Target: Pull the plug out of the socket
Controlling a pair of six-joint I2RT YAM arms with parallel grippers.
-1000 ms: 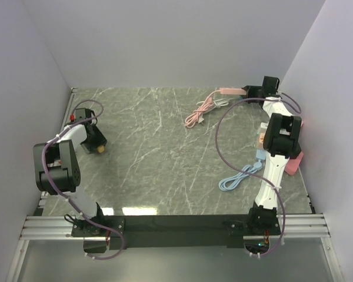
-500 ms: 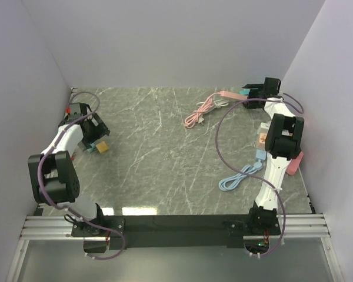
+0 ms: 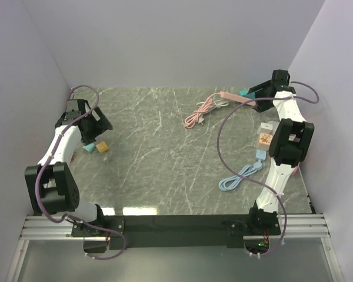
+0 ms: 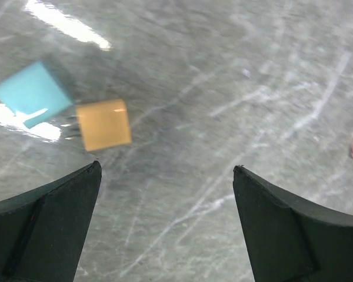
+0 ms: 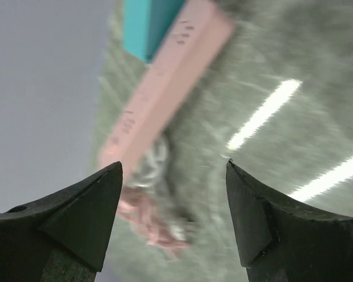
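Note:
A yellow plug (image 4: pixel 103 124) lies on the marble beside a teal socket block (image 4: pixel 30 94), a small gap between them; both also show at the left, plug (image 3: pixel 102 146) and block (image 3: pixel 89 147). My left gripper (image 4: pixel 166 167) hangs open just above and behind them (image 3: pixel 101 123), holding nothing. At the far right a pink power strip (image 3: pixel 226 95) lies with a teal plug (image 3: pixel 245 93) beside its end. My right gripper (image 3: pixel 256 91) is open over that end, empty. In the right wrist view the strip (image 5: pixel 165 70) and teal plug (image 5: pixel 148 20) are blurred.
The pink cable (image 3: pixel 201 110) is bundled left of the strip. A light blue strip (image 3: pixel 261 154) with an orange plug (image 3: pixel 263 139) and its coiled blue cable (image 3: pixel 238 177) lie along the right side by the right arm. Walls close in on three sides.
Both grippers have opened. The left let go of the yellow plug and rose toward the back wall. The right pulled back to the right off the pink strip, baring the teal plug.

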